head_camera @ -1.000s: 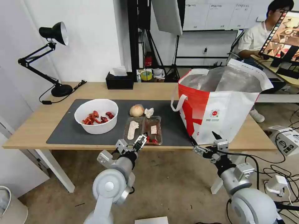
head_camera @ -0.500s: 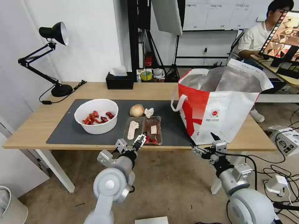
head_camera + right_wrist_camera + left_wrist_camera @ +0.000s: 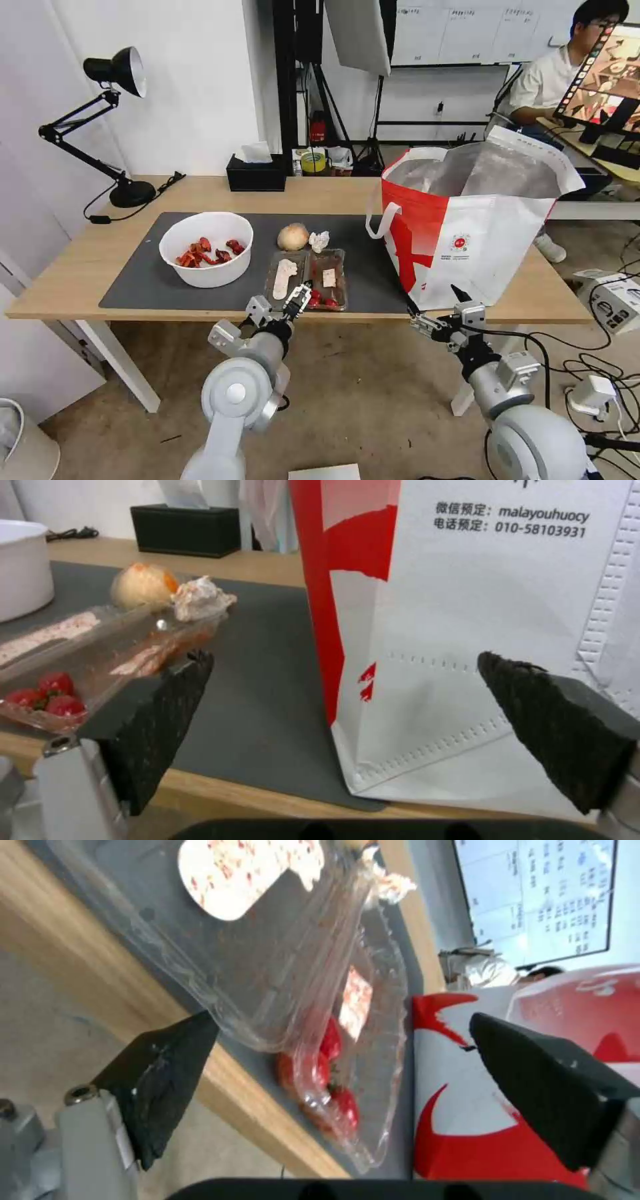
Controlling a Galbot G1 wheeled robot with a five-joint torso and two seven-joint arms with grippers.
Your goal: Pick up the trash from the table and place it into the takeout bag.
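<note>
Left gripper, jaws apart, hovers at the table's near edge in the head view, just at 6 o'clock of the clear tray — bowl at 9 o'clock of the tray, wrapped ball and tissue at 12, takeout bag at 3. Its wrist view frames the tray between spread fingers. Right gripper — also spread — faces the bag's lower corner.

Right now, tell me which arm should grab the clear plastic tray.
Left, probably. The left gripper is open at the near edge of the clear tray, which sits between its fingers in the left wrist view. The right gripper, also open, faces the takeout bag farther off.
</note>
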